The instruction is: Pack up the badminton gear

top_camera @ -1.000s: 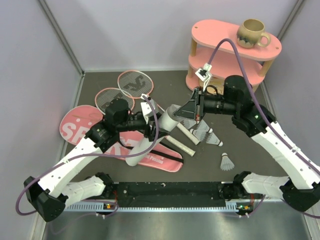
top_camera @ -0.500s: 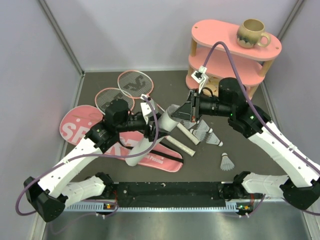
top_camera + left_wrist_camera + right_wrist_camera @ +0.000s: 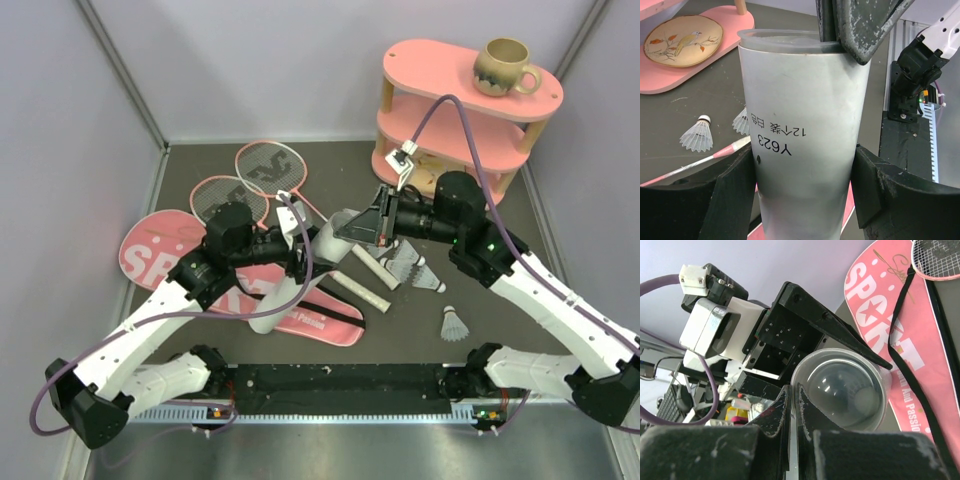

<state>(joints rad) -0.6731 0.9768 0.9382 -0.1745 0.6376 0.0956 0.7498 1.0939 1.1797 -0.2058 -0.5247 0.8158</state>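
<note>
Long white tube with black printing (image 3: 805,135), clamped in my left gripper (image 3: 805,172).
My left fingers are spread wide around its body, holding it tilted over the pink racket-shaped bag (image 3: 160,255). My right gripper (image 3: 791,392) has its fingers pressed together, tips at the rim of the tube's clear lid. White feather shuttlecocks (image 3: 455,322) lie nearby.

Shelf (image 3: 440,62): pink, three tiers.
Walls (image 3: 270,70): pale lilac, close behind the shelf.
Tabletop (image 3: 340,165): dark grey, under the shelf.
</note>
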